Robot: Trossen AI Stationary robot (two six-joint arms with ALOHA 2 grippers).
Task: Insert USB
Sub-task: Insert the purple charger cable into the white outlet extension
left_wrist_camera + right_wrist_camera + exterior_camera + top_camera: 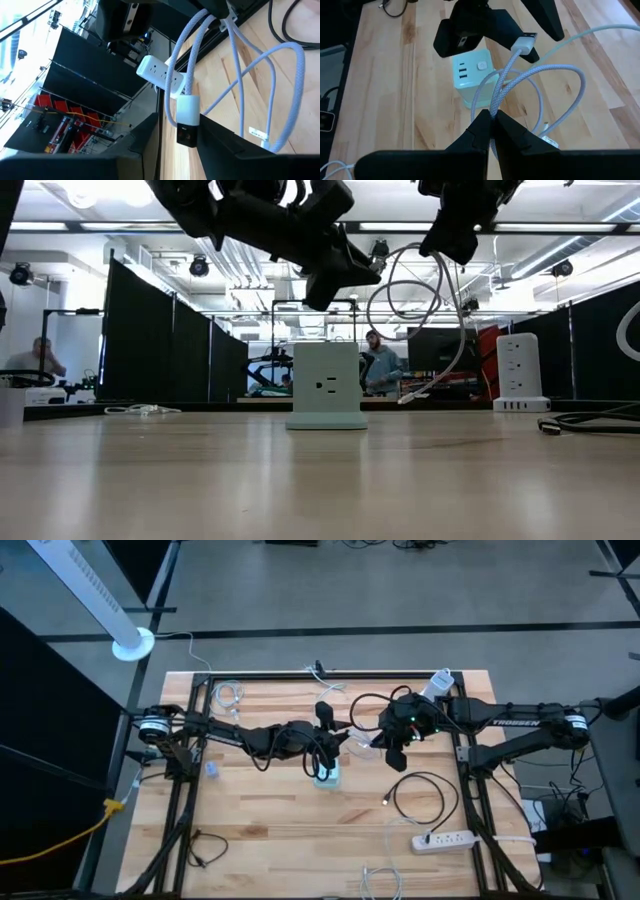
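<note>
Two grippers were at the white cable above the charger cube: left part open around its plug, right pinching its loop; plug not yet inserted.

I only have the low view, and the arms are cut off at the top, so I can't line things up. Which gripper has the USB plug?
Observer: The left gripper is at it, but not holding it yet. The white plug is between its parted fingers.
Operator: What is the right one doing?
Observer: The right gripper is shut on the looped white cable, farther along from the plug.
Operator: I only see a wall outlet on the cube. Where are the USB ports?
Observer: They are on the top face of the cube. The ports sit beside a round button.
</note>
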